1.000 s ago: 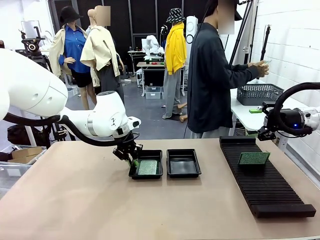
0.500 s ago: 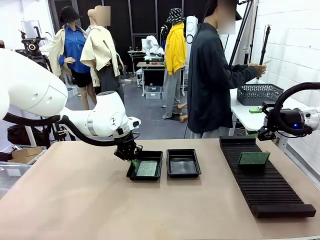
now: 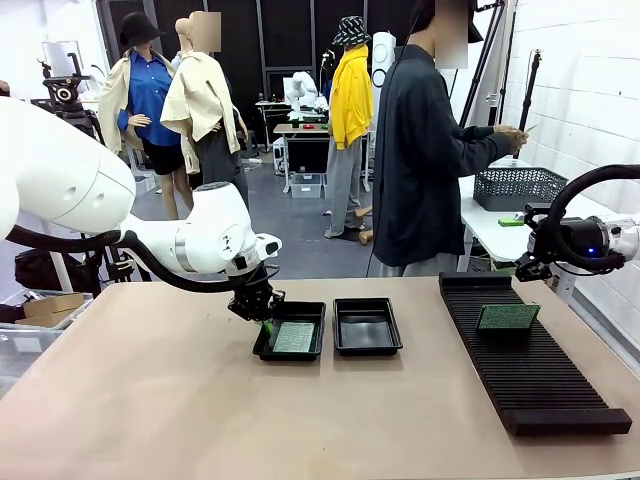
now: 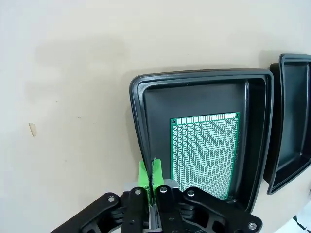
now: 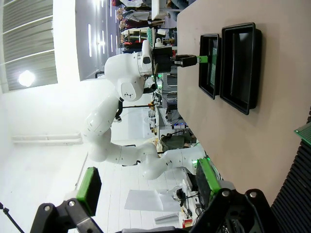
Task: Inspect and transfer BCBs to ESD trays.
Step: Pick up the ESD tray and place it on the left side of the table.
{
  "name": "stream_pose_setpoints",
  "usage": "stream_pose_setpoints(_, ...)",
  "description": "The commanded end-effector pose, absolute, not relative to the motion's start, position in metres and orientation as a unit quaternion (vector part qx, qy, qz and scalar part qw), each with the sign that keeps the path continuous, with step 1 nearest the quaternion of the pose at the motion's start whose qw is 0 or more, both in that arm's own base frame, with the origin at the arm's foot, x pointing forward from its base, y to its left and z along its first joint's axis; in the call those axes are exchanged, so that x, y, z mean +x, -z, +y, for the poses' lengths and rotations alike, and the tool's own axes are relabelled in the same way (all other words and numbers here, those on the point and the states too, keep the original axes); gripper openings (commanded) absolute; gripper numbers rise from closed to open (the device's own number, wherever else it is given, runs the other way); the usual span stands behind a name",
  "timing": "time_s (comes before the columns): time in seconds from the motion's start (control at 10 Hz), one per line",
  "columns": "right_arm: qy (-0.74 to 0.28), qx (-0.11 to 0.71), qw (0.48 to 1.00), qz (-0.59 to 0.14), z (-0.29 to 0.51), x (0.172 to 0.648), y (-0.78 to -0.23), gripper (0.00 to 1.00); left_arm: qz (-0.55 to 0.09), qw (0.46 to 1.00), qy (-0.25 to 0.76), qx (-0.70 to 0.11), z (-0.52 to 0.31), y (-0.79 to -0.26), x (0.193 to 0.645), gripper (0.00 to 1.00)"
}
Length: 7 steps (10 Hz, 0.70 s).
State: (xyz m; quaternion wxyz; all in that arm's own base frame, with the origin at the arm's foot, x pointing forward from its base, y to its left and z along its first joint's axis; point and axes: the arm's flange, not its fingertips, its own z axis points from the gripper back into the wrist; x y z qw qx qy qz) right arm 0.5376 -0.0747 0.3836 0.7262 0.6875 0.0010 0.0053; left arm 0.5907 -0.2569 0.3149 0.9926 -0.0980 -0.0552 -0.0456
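Now my left gripper [image 4: 148, 172], low in the wrist frame, pinches the left wall of the left ESD tray [image 4: 194, 77] between its green pads; one BCB [image 4: 204, 150] lies flat inside, toward lower right. The second ESD tray [image 3: 367, 326] sits just beside it. A second BCB [image 3: 508, 317] rests on the ribbed rack [image 3: 530, 385] at right. My right gripper [image 5: 148, 182] has its fingers spread wide
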Motion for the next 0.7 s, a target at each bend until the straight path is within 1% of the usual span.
stream_pose_setpoints(0.0,0.001,0.684,0.729,-0.001,-0.073,0.535,-0.384,1.0,-0.059,0.993,0.047,-0.095,-0.256,-0.315,0.592,0.0)
stream_pose_setpoints(0.1,0.001,0.684,0.729,-0.001,-0.073,0.535,-0.384,1.0,-0.055,0.993,0.046,-0.098,-0.257,-0.315,0.591,0.0)
stream_pose_setpoints(0.6,0.001,0.684,0.729,-0.001,-0.073,0.535,-0.384,1.0,-0.058,0.992,0.051,-0.102,-0.201,-0.324,0.583,0.0)
